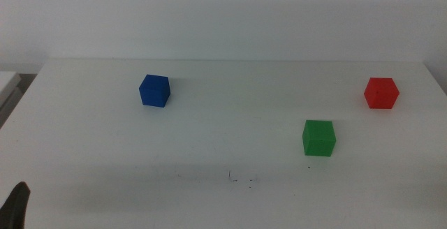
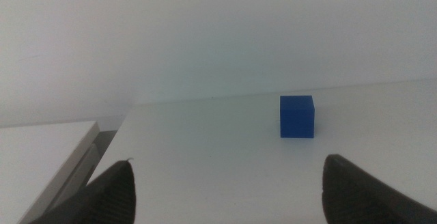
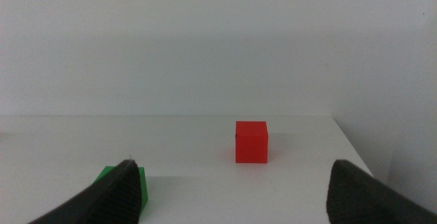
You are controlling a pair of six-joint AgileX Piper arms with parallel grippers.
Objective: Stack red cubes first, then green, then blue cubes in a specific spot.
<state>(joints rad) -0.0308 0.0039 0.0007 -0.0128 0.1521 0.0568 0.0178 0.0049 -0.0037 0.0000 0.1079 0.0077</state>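
Three cubes sit apart on the white table. The blue cube (image 1: 154, 91) is at the back left, the red cube (image 1: 381, 93) at the back right, and the green cube (image 1: 319, 137) is nearer the front, right of the middle. Faint dark specks (image 1: 241, 180) mark the spot near the front centre, with nothing on it. My left gripper (image 2: 229, 197) is open and raised at the table's front left, well short of the blue cube (image 2: 297, 116). My right gripper (image 3: 235, 197) is open, facing the red cube (image 3: 251, 142) from a distance. One of its jaws partly hides the green cube (image 3: 142, 185).
A pale wall rises behind the table's back edge (image 1: 237, 60). A grey ledge (image 2: 54, 156) runs beside the table's left side. The table's right edge (image 3: 355, 149) lies just beyond the red cube. Only a dark tip of the left gripper (image 1: 17, 207) shows in the middle view.
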